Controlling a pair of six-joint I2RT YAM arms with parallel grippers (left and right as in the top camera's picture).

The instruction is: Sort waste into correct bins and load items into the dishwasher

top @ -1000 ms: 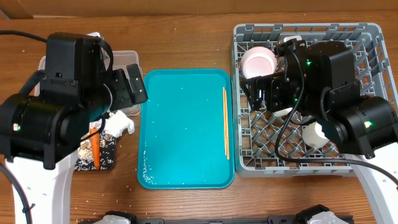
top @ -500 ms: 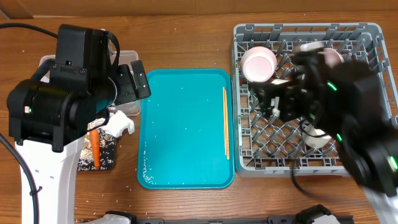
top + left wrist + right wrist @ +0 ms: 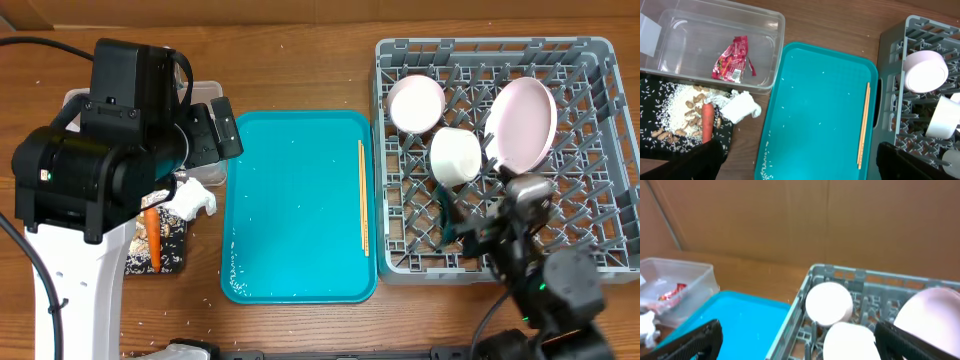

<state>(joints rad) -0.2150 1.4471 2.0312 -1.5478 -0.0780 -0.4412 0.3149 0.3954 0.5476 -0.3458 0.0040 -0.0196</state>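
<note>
The grey dish rack (image 3: 590,60) holds a white bowl (image 3: 415,102), a second white bowl (image 3: 457,155) and a pale pink plate (image 3: 522,122) standing on edge. The clear tub (image 3: 700,30) holds the red wrapper (image 3: 732,60). The black tray (image 3: 655,100) holds rice, nut bits and the carrot (image 3: 707,120), with the white napkin (image 3: 742,106) at its edge. My left gripper (image 3: 800,167) is open and empty, high above the teal tray's left edge. My right gripper (image 3: 805,342) is open and empty, at the rack's front edge (image 3: 480,235).
The teal tray (image 3: 290,200) lies between the bins and the rack. It carries wooden chopsticks (image 3: 362,195) along its right side and scattered rice grains. The left arm's body (image 3: 100,170) covers most of the bins in the overhead view.
My right arm has pulled back from over the rack toward the table's front edge, uncovering the pink plate and the second bowl. The left arm shifted slightly, then held still.
</note>
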